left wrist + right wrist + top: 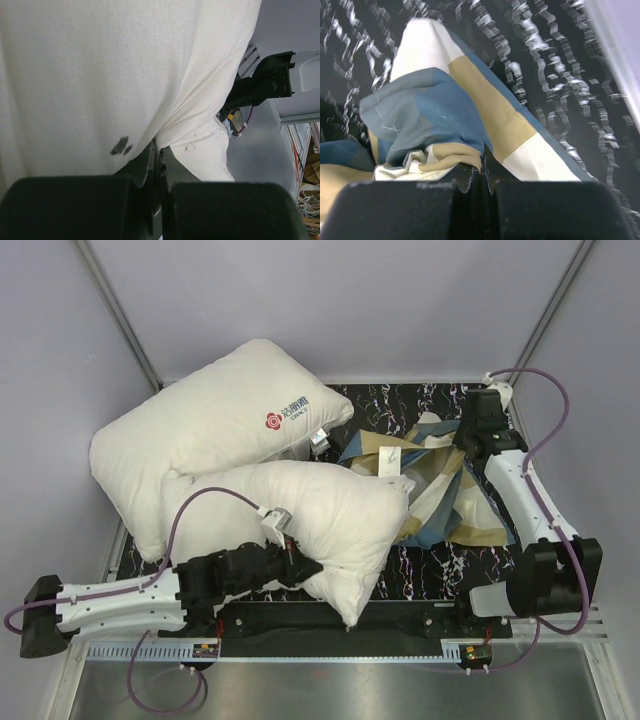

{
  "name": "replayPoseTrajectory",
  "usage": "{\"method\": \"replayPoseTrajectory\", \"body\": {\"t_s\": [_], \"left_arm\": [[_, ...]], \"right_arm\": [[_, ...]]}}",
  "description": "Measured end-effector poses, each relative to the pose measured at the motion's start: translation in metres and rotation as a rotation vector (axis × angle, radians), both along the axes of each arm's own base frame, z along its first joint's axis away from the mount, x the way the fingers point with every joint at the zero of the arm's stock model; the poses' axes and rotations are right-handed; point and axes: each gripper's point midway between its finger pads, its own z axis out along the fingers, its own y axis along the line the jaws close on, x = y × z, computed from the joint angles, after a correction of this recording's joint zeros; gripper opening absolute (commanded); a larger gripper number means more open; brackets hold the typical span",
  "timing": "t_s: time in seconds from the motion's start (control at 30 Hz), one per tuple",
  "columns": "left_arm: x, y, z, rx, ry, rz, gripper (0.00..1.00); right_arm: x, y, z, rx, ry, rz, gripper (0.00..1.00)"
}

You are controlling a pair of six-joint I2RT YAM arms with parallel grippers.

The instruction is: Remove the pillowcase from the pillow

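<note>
Plain pillow (330,515) mid-table, lying aslant on the black marbled table (425,565), near corner reaching over the front edge between the arm bases. Bare off-white wherever visible. Touching it on the far left: logo pillow (200,430), white with a red print, left end out past the table's side. Pillowcase (440,480) crumpled in a heap on the right half of the table, teal, tan and cream checks, touching the plain pillow's right end; cannot tell whether any of that end sits inside it. Small white tag (393,462) on top of the heap. Left claw (295,562) low at the plain pillow's near-left side, left arm (120,600) stretched in from the left. Left wrist view: fingers (147,167) pressed together, pinching a fold of the plain pillow (100,75), cloth pulled into creases running to the tips, two small dark marks (122,146) just left of the pinch. Right claw (470,435) at the far right edge of the heap, right arm (520,490) reaching up the table's right side. Right wrist view: fingers (467,177) pressed together with no gap, tips buried in a fold of the pillowcase (445,105), pinching it by the look of it, a tan-edged hem right at the tips and a teal patch bunched above. Marbled table (545,65) blurred behind the cloth.
</note>
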Motion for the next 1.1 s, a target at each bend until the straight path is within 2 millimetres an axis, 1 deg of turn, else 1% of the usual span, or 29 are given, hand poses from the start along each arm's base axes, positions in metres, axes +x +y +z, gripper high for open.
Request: {"method": "replayPoseTrajectory", "body": {"t_s": [0.1,0.17,0.2,0.3,0.37,0.43,0.53,0.63,0.73,0.8,0.83,0.87,0.9,0.93,0.97,1.0,1.03,1.1], "left_arm": [[0.001,0.006,0.0,0.02,0.004,0.022,0.0],[0.003,0.008,0.002,0.031,0.005,0.035,0.0],[0.004,0.008,0.003,0.035,0.004,0.04,0.0],[0.007,0.009,0.005,0.053,0.0,0.056,0.0],[0.01,0.007,0.006,0.07,-0.006,0.061,0.0],[0.014,0.005,0.007,0.092,-0.017,0.063,0.0],[0.025,-0.001,0.011,0.123,-0.041,0.072,0.0],[0.046,-0.005,0.013,0.139,-0.054,0.093,0.0],[0.07,-0.007,0.017,0.146,-0.064,0.122,0.0],[0.083,-0.01,0.019,0.158,-0.073,0.132,0.0],[0.088,-0.013,0.02,0.165,-0.079,0.129,0.1],[0.093,-0.016,0.022,0.171,-0.086,0.126,0.23],[0.097,-0.018,0.023,0.181,-0.094,0.123,0.39],[0.102,-0.021,0.025,0.194,-0.105,0.118,0.81],[0.107,-0.023,0.026,0.205,-0.116,0.115,0.93],[0.112,-0.025,0.028,0.209,-0.118,0.119,0.99],[0.117,-0.026,0.03,0.215,-0.124,0.121,0.99],[0.128,-0.026,0.034,0.238,-0.132,0.133,0.99]], "right_arm": [[-0.004,-0.03,0.026,-0.02,-0.033,-0.058,0.0],[-0.006,-0.052,0.051,-0.037,-0.07,-0.101,0.0],[-0.006,-0.059,0.063,-0.044,-0.089,-0.116,0.0],[-0.012,-0.086,0.105,-0.077,-0.16,-0.174,0.0],[-0.02,-0.099,0.127,-0.102,-0.197,-0.209,0.0],[-0.028,-0.108,0.143,-0.118,-0.22,-0.235,0.0],[-0.037,-0.113,0.153,-0.127,-0.234,-0.256,0.0],[-0.047,-0.117,0.152,-0.136,-0.218,-0.279,0.0],[-0.055,-0.117,0.14,-0.132,-0.194,-0.287,0.01],[-0.063,-0.115,0.124,-0.118,-0.166,-0.287,0.12],[-0.068,-0.113,0.114,-0.109,-0.146,-0.284,0.18],[-0.071,-0.109,0.104,-0.092,-0.134,-0.275,0.27],[-0.075,-0.106,0.095,-0.076,-0.118,-0.27,0.54],[-0.078,-0.101,0.085,-0.051,-0.107,-0.256,0.69],[-0.081,-0.096,0.079,-0.034,-0.097,-0.242,0.8],[-0.084,-0.092,0.072,-0.015,-0.086,-0.226,0.94],[-0.087,-0.087,0.067,0.005,-0.079,-0.209,0.98],[-0.091,-0.077,0.062,0.036,-0.07,-0.168,1.0]]}}
